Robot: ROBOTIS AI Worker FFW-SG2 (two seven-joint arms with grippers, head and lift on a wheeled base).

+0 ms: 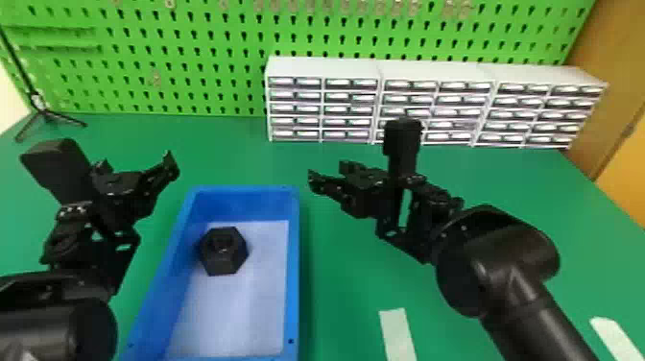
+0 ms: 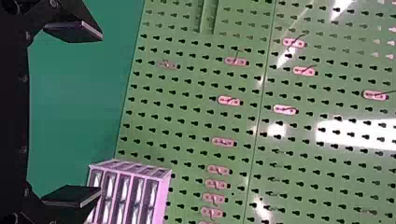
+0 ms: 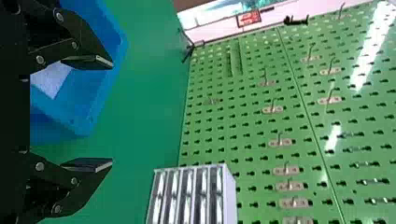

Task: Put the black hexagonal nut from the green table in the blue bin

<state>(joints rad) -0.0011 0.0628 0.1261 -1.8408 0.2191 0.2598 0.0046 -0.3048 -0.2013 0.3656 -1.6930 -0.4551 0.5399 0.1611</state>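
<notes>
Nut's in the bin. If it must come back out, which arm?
Left, probably: the nut lies nearer the bin's left wall, and the left gripper is open and empty on that side.

Head-view clock positions. Bin (image 1: 293,288), between seven and eight: smooth plastic look. Nut (image 1: 223,250), eight: matt. Surface (image 1: 345,269): matt, smooth. Pegboard (image 1: 192,71), twelve: glossy. Cabinet (image 1: 326,67), two: plastic look, shiny drawer fronts (image 1: 350,109).
</notes>
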